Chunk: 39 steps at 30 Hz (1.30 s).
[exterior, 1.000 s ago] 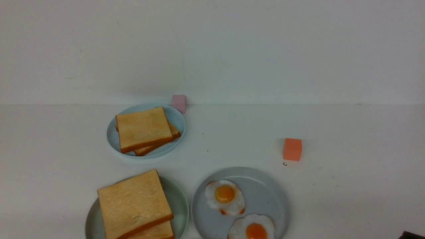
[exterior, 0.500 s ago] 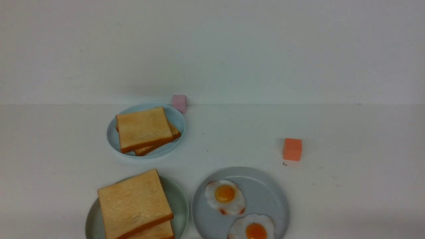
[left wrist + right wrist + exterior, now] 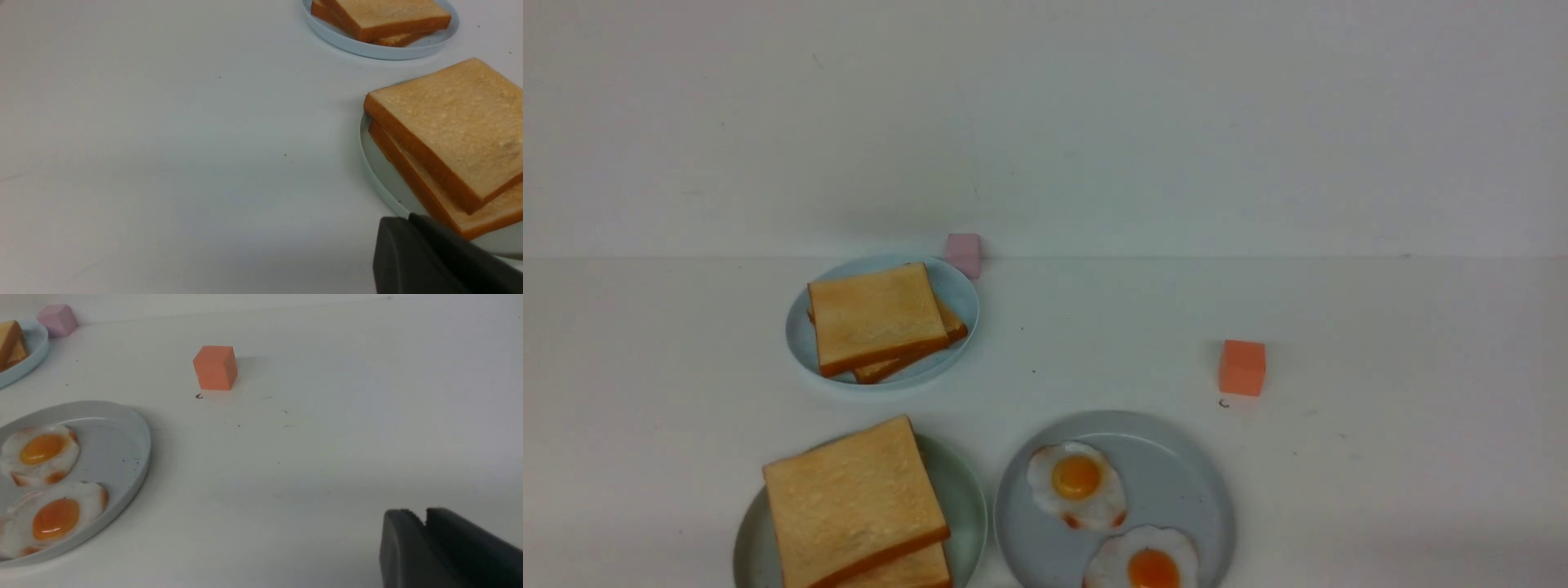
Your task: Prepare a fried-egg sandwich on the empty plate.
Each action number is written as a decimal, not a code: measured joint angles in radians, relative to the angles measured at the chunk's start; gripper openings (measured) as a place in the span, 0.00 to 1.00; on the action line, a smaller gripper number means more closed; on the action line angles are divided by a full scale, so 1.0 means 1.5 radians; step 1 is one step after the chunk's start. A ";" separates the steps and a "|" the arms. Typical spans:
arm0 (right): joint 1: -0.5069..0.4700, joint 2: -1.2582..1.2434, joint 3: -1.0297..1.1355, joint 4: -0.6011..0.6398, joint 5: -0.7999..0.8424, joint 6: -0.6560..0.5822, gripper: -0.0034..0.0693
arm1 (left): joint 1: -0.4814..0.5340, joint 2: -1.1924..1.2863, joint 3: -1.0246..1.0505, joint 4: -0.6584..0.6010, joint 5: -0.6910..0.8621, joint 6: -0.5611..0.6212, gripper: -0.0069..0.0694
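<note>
From where I sit, the sandwich (image 3: 856,505) looks assembled: two toast slices stacked on the mint plate (image 3: 964,498), the top one skewed over the lower. No egg shows between them in either the front or left wrist view, so I cannot confirm the filling. The left claw (image 3: 412,245) shows only as a dark tip low in its own view, fingers pressed together with just a seam between them, gripping nothing; the sandwich lies just ahead of it and to one side, the plate's rim close beside the tip, and the smaller blue plate (image 3: 960,306) with its spare toast pile (image 3: 880,320) sits well beyond. The right claw (image 3: 421,535) is likewise drawn narrow and empty, with bare bench (image 3: 327,457) directly ahead, the orange cube (image 3: 215,367) farther out, and the grey plate (image 3: 122,433) carrying two fried eggs (image 3: 45,477) off to its side. A pink cube (image 3: 963,253) stands at the back. Neither arm appears in the front view. I judge this the closing step: both arms parked clear. If an egg is in there, no further move is needed; if not, the top slice must be lifted first.
</note>
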 joint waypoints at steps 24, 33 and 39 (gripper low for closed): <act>-0.001 0.000 0.000 -0.001 -0.001 0.005 0.23 | 0.000 0.000 0.000 0.000 0.000 0.000 0.17; -0.001 0.000 0.000 -0.001 -0.001 0.006 0.25 | 0.000 0.000 0.000 0.000 0.000 0.000 0.19; -0.001 0.000 0.000 -0.001 -0.001 0.006 0.26 | 0.000 0.000 0.000 0.000 0.000 0.000 0.20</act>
